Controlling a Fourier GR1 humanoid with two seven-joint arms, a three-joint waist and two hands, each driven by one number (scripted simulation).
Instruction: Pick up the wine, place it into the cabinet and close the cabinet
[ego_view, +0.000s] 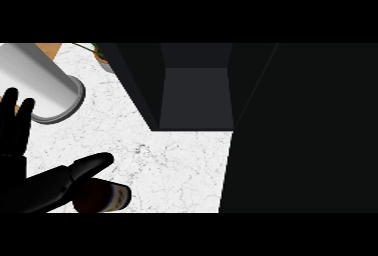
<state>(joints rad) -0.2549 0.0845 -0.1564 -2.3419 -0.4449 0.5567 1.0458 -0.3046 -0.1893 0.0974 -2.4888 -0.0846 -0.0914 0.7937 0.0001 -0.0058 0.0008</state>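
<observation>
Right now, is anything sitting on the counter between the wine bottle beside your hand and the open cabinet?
No. In the head view, only bare white marble counter lies between the wine bottle, beside the hand, and the open cabinet.

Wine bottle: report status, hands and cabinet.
Left hand open, resting at left edge. Wine bottle on counter, beside the thumb. Cabinet open, bottle not yet inside. Grey cylinder off to the left, not in path.
</observation>
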